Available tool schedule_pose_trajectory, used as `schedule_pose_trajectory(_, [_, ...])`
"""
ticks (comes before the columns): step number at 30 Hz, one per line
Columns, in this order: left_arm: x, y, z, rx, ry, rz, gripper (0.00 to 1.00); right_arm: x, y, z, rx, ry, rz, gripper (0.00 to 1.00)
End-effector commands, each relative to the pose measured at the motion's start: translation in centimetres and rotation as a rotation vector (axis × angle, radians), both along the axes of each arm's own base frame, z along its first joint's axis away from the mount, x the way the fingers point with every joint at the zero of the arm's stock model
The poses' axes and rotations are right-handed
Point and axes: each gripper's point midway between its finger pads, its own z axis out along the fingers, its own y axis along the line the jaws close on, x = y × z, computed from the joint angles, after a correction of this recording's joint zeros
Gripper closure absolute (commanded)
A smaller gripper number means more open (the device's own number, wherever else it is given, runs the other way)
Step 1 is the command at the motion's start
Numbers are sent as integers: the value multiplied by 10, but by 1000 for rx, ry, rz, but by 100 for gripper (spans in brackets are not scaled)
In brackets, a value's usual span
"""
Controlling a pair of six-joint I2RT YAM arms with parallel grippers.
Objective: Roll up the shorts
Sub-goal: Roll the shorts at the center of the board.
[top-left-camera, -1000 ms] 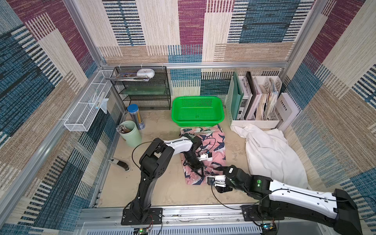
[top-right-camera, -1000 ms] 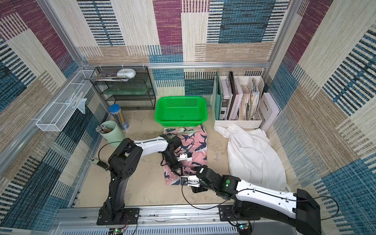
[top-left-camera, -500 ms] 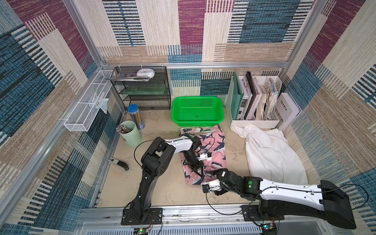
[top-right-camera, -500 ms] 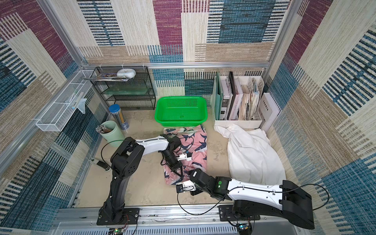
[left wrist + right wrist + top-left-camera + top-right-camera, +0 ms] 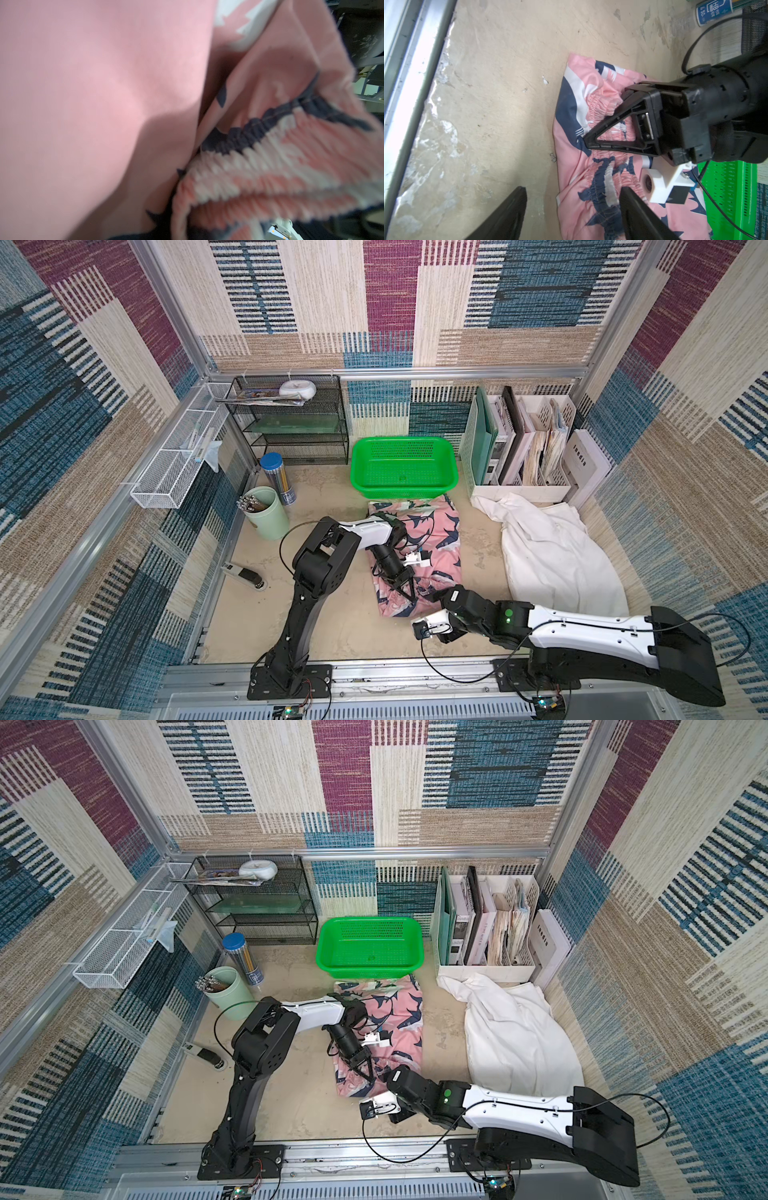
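Shifted down-left, right gripper (image 5: 573, 189) is held open at pink shorts (image 5: 440, 531), whose waistband (image 5: 600, 104) is pinched by left gripper (image 5: 409, 593); nothing rolled yet.

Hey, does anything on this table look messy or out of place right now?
Yes. The white shorts lie in a crumpled heap, one corner against the file organizer. The pink shark-print shorts are bunched at the waistband, where the left gripper pinches them.

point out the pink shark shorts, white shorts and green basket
pink shark shorts (image 5: 444, 526), top view, bare upper cloth
white shorts (image 5: 552, 560), top view, cloth middle
green basket (image 5: 405, 490), top view, front wall
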Motion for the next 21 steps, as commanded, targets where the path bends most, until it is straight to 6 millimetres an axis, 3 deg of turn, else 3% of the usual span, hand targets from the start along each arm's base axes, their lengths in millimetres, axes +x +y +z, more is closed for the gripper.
schedule_pose_trajectory(1, [1, 5, -8, 29, -23, -17, 100, 6, -6, -8, -29, -32, -21, 24])
schedule_pose_trajectory(12, [1, 5, -5, 25, -33, -26, 100, 41, -9, -8, 2, -62, -120, 20])
schedule_pose_trajectory(16, [0, 4, -4, 17, -29, -25, 100, 40, -7, -17, -27, -25, -107, 26])
schedule_pose_trajectory(21, [0, 5, -5, 16, -35, -30, 100, 37, -4, -29, -53, 8, -82, 26])
